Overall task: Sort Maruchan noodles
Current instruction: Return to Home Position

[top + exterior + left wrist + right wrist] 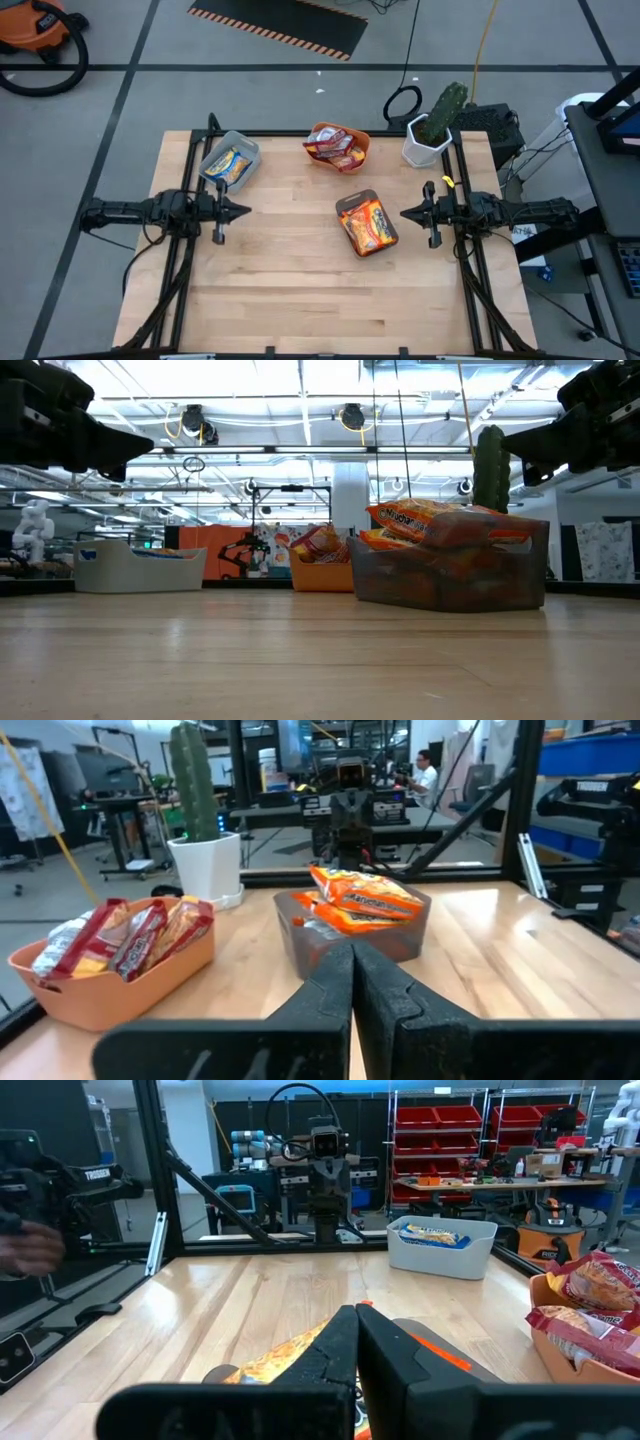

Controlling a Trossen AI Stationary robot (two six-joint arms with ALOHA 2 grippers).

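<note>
Closed left tool [243, 210] and closed right tool [405, 212] at opposite worktop [290, 290] edges, orange crinkly plastic noodle packets [367, 224] in dark plastic bin [341, 208] just beside right tool, red packets [335, 148] in orange plastic bin [365, 143] far centre, yellow-and-blue packets [230, 163] in grey plastic bin [250, 148] far left

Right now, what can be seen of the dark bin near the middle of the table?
The dark bin is a small rectangular tub of smoky, see-through plastic. It stands upright on the wooden table, turned slightly askew. It is filled with orange noodle packs, which heap above its rim. The shut right gripper sits beside it, not touching.
</note>
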